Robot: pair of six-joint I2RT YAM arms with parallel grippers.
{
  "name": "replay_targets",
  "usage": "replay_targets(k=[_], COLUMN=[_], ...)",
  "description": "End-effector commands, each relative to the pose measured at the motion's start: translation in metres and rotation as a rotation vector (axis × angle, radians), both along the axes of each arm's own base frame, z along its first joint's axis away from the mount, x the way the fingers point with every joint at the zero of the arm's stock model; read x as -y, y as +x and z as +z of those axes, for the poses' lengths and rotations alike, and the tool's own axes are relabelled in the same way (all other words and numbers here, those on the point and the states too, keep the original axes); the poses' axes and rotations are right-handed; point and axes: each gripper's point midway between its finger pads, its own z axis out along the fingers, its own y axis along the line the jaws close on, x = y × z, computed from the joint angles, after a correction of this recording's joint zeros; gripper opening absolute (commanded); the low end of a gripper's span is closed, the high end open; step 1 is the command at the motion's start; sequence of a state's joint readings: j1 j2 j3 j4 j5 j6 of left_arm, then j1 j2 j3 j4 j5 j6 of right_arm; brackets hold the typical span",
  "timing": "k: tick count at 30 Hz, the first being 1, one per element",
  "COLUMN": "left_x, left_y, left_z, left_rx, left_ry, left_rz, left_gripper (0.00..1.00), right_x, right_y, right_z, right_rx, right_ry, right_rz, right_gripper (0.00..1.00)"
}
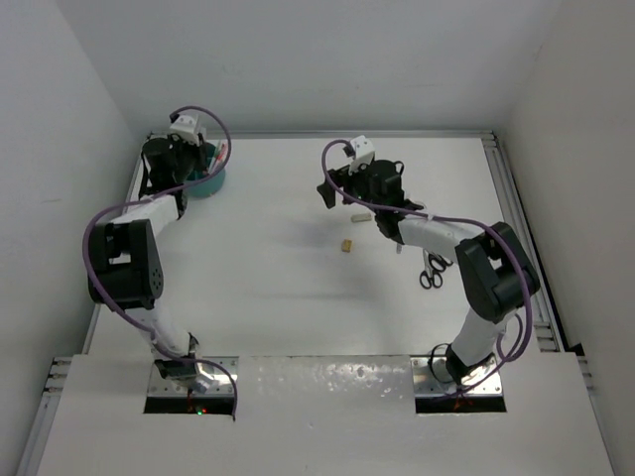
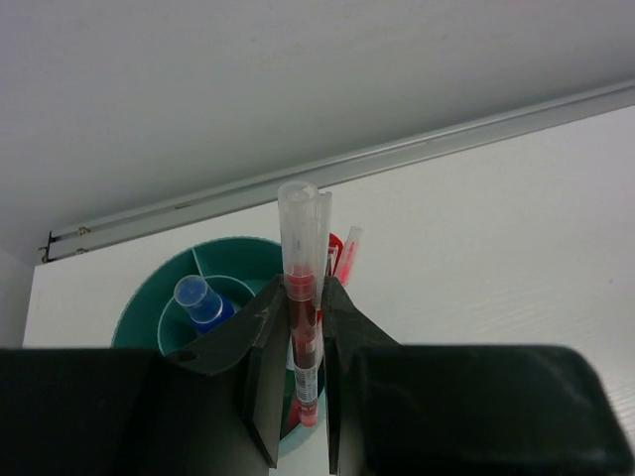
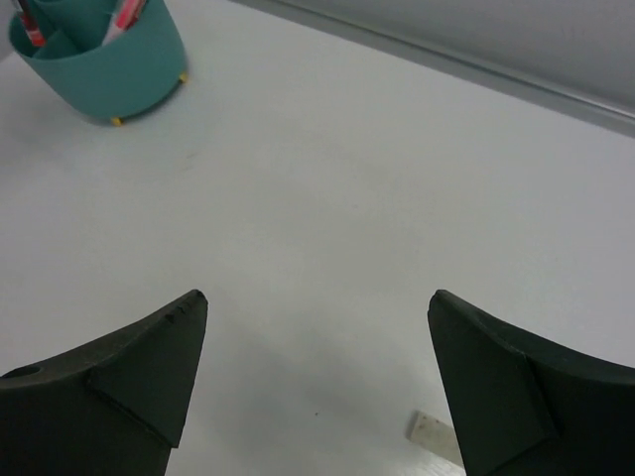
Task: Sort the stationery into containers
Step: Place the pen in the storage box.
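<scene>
My left gripper point(image 2: 303, 297) is shut on a red pen point(image 2: 301, 260) with a clear cap, held upright over the round teal tub point(image 2: 149, 297). A small blue-capped bottle point(image 2: 199, 300) stands in the tub's middle compartment, and another red pen point(image 2: 347, 255) leans in it on the right. In the top view the left gripper point(image 1: 193, 164) is over the tub point(image 1: 210, 184) at the far left. My right gripper point(image 3: 317, 297) is open and empty above bare table; in the top view it point(image 1: 329, 190) is at mid-table. The tan eraser point(image 1: 347, 245) and black-handled scissors point(image 1: 434, 270) lie on the table.
A small white piece point(image 3: 432, 433) lies just under the right gripper, also in the top view point(image 1: 359, 215). The tub shows far off in the right wrist view point(image 3: 99, 59). A metal rail point(image 2: 397, 154) and white walls bound the table.
</scene>
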State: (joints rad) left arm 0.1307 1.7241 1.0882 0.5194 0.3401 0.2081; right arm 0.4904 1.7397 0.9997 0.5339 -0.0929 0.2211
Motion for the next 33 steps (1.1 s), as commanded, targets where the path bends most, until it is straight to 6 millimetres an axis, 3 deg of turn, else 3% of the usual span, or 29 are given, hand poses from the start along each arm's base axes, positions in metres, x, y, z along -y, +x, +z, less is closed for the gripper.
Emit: replay_targets(k=[1,4,11,14,15,17,19,22,23,24,25,28,30,31,33], left_x=[0.000,-0.005,-0.009,-0.011,-0.011,-0.011,-0.012,-0.017,-0.019,-0.022,-0.022,-0.018,-0.016,-0.011,-0.009], left_y=[0.014,0.020,0.026,0.027,0.026,0.023,0.023,0.024,0.026,0.026,0.027,0.030,0.031,0.031,0.031], left_z=[0.034,0.021,-0.008,-0.026,-0.033,-0.038,-0.035,-0.030,-0.022,-0.019,-0.013,0.010,0.028,0.035,0.051], left_rx=[0.143,0.144,0.152,0.117,0.102,0.096,0.104,0.110,0.121,0.115,0.119,0.139,0.145,0.142,0.135], left_ry=[0.057,0.066,0.106,0.107,0.099,0.086,0.079,0.069,0.060,0.053,0.040,0.007,-0.008,-0.021,-0.022], left_rz=[-0.026,-0.003,0.012,0.021,0.022,0.031,0.039,0.071,0.081,0.095,0.101,0.089,0.077,0.069,0.072], left_gripper=[0.00,0.00,0.00,0.00,0.01,0.18,0.42,0.58,0.61,0.65,0.66,0.73,0.78,0.79,0.81], right_x=[0.009,0.016,0.033,0.036,0.037,0.046,0.060,0.087,0.091,0.095,0.098,0.112,0.119,0.129,0.134], right_y=[0.017,0.018,-0.004,-0.010,-0.012,-0.013,-0.012,-0.018,-0.011,-0.011,-0.013,-0.010,-0.002,0.007,0.029], right_z=[0.004,0.000,-0.027,-0.029,-0.028,-0.031,-0.031,-0.047,-0.037,-0.044,-0.042,-0.051,-0.053,-0.056,-0.042], right_rx=[-0.023,-0.057,-0.149,-0.174,-0.182,-0.228,-0.273,-0.382,-0.387,-0.426,-0.477,-0.581,-0.601,-0.617,-0.593], right_ry=[-0.007,-0.031,-0.119,-0.113,-0.115,-0.152,-0.222,-0.353,-0.354,-0.371,-0.351,-0.260,-0.180,-0.155,-0.118], right_rz=[-0.061,-0.083,-0.100,-0.109,-0.111,-0.153,-0.215,-0.325,-0.350,-0.369,-0.390,-0.445,-0.496,-0.528,-0.554], right_gripper=[0.90,0.89,0.88,0.88,0.88,0.88,0.89,0.85,0.78,0.58,0.44,0.09,0.13,0.29,0.31])
